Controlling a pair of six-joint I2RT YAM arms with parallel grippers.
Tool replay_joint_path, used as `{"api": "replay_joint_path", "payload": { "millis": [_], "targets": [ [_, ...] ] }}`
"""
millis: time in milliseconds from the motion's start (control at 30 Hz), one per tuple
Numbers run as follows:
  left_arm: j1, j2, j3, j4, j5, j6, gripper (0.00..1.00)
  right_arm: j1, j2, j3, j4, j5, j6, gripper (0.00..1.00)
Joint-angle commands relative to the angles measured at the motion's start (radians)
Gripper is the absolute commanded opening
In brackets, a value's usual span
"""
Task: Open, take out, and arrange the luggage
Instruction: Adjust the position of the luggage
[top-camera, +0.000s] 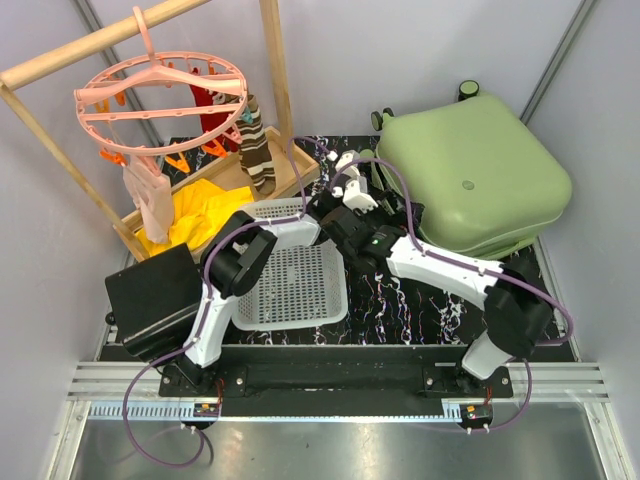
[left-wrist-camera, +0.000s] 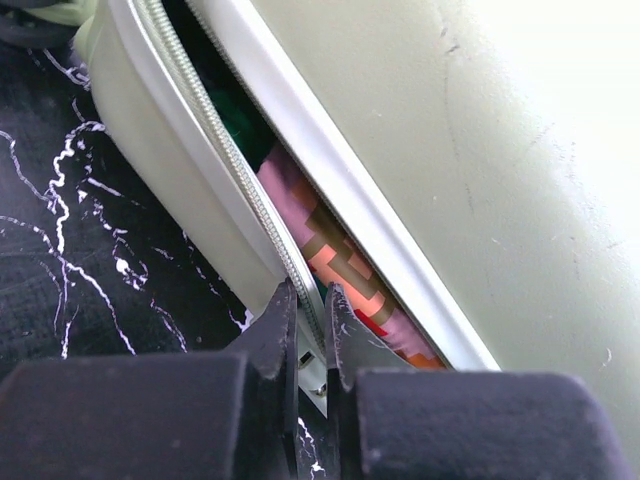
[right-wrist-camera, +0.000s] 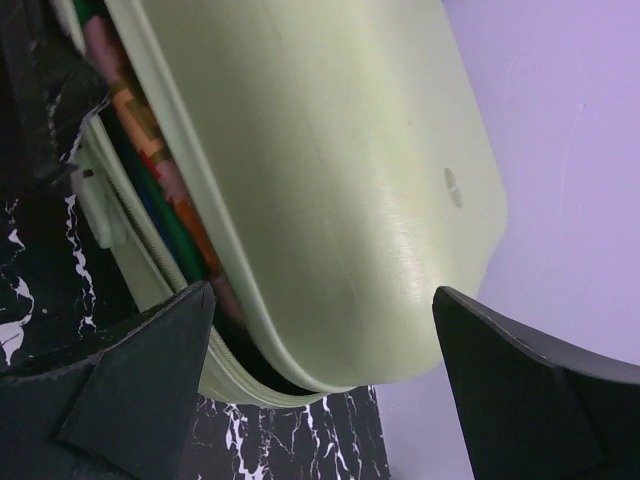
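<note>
Left wrist: left gripper (left-wrist-camera: 310, 292) nips the zipper edge (left-wrist-camera: 308, 366); the luggage (left-wrist-camera: 480, 150) looks stiff and slick, so I'd lift by its lid rim (left-wrist-camera: 350, 190); right gripper (right-wrist-camera: 322, 295) gapes wide.

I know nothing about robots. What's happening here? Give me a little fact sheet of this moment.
luggage: light-green suitcase, lying flat at the back right, lid slightly ajar
in the gap: colourful clothes
left fingers: pinched on what looks like the zipper teeth at the suitcase's edge
right fingers: wide apart, holding nothing, beside the lid
basket: white, mid-table, left of the suitcase
black case: near left corner
</note>
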Motion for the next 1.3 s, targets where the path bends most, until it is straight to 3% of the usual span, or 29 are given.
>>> {"api": "replay_joint_path", "payload": {
  "millis": [0, 400, 500, 633, 767, 833, 1100, 1267],
  "targets": [
    [-0.009, 0.012, -0.021, 0.087, 0.165, 0.078, 0.00, -0.020, 0.091, -0.006, 0.031, 0.045, 0.026, 1.00],
    [0.024, 0.033, -0.076, 0.145, 0.199, 0.048, 0.00, -0.108, 0.204, 0.025, 0.041, 0.065, 0.068, 1.00],
    [0.043, 0.029, -0.110, 0.199, 0.217, 0.011, 0.00, -0.122, 0.146, -0.007, 0.048, 0.019, 0.111, 1.00],
    [0.060, -0.010, -0.150, 0.243, 0.236, -0.014, 0.00, -0.154, 0.131, -0.055, 0.103, 0.039, 0.047, 1.00],
    [0.061, -0.074, -0.193, 0.297, 0.248, -0.018, 0.08, -0.192, 0.150, -0.072, 0.120, 0.073, 0.016, 1.00],
    [0.063, -0.109, -0.217, 0.300, 0.234, -0.017, 0.17, -0.197, 0.169, -0.076, 0.121, 0.116, 0.005, 1.00],
    [0.077, -0.149, -0.240, 0.325, 0.267, -0.037, 0.28, -0.194, 0.151, -0.079, 0.120, 0.147, 0.000, 1.00],
    [0.077, -0.184, -0.260, 0.340, 0.268, -0.037, 0.51, -0.197, 0.118, -0.093, 0.118, 0.139, -0.018, 0.97]
  ]
}}
